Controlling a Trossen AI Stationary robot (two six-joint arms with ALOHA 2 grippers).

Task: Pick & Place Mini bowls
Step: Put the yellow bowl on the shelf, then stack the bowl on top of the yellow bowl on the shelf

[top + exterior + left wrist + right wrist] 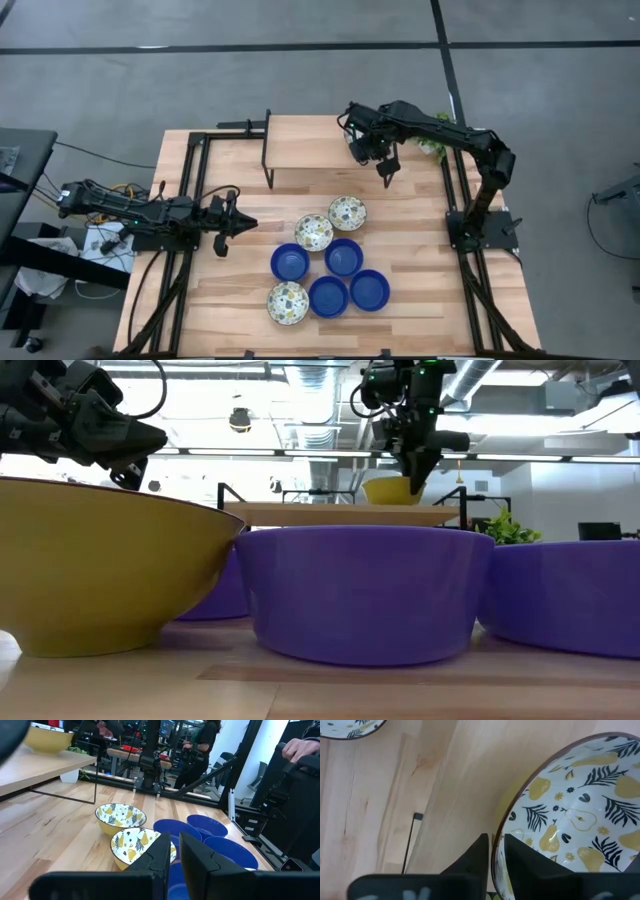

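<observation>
A patterned mini bowl (570, 820), white inside with yellow pears and dark leaves, yellow outside (385, 491), rests on its base on the raised wooden shelf (310, 145). My right gripper (496, 840) points down over it, slightly open, one finger inside and one outside the bowl's rim (496, 851), with a sliver of space on each side. On the tabletop stand three more patterned bowls (313, 232) and several blue bowls (344, 256). My left gripper (240, 223) hovers at the table's left, shut and holding nothing.
The shelf stands on thin black legs (268, 165) at the table's far side. A green plant (432, 148) sits behind my right arm. Bare wood lies on the near left and right of the bowl cluster. People move in the room beyond the table.
</observation>
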